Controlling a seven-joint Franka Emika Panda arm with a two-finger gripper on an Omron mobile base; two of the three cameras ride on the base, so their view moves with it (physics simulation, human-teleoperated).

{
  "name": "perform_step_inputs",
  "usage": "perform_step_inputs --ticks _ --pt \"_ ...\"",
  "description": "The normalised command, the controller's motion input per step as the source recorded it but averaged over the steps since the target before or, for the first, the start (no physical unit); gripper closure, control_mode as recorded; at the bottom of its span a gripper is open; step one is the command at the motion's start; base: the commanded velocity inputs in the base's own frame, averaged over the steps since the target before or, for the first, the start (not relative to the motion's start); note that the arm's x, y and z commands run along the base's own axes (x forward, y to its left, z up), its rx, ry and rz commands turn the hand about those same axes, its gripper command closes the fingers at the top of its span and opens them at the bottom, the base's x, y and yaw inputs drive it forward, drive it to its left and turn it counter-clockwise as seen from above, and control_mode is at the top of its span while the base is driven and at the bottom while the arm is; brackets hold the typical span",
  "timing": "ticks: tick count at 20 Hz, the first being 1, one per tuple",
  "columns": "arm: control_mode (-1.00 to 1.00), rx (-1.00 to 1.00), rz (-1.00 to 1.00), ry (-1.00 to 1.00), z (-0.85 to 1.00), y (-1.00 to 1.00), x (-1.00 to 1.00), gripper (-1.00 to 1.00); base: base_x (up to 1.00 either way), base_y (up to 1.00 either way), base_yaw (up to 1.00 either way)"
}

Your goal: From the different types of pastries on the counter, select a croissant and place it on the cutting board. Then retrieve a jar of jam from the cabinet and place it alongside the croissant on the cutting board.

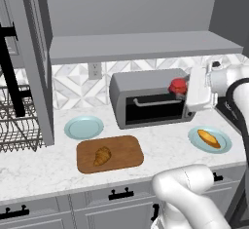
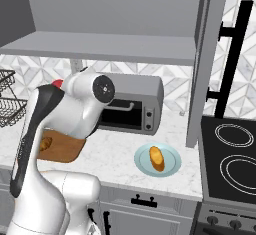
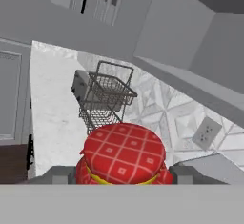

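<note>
One jar point(image 3: 123, 155), red-lidded and without legible writing, is clamped between the gripper point(image 1: 181, 87) fingers in front of the toaster oven point(image 1: 148, 98), above the counter point(image 1: 44, 167). One croissant point(image 1: 102, 155) is seen on the board point(image 1: 121, 151). Of two blue plates, one point(image 1: 83, 127) is bare and the other point(image 1: 221, 136) carries an orange-yellow pastry point(image 1: 209, 138).
</note>
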Motion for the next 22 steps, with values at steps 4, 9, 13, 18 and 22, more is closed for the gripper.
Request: perform_step_inputs --ticks 4,9,13,18,22 --pt "-1.0 -0.14 0.35 0.11 -0.9 0.78 -0.33 1.0 0.0 0.0 0.0" --pt "-1.0 0.0 0.31 0.08 -0.82 0.43 0.34 1.0 0.0 0.0 0.0" --pt "-1.0 0.0 0.27 0.0 -0.84 0.24 0.55 1.0 0.0 0.0 0.0" --pt "-1.0 0.02 0.18 0.03 -0.6 0.0 0.54 1.0 0.0 0.0 0.0" --pt "-1.0 0.0 0.14 0.09 -0.6 0.18 0.49 1.0 0.0 0.0 0.0"
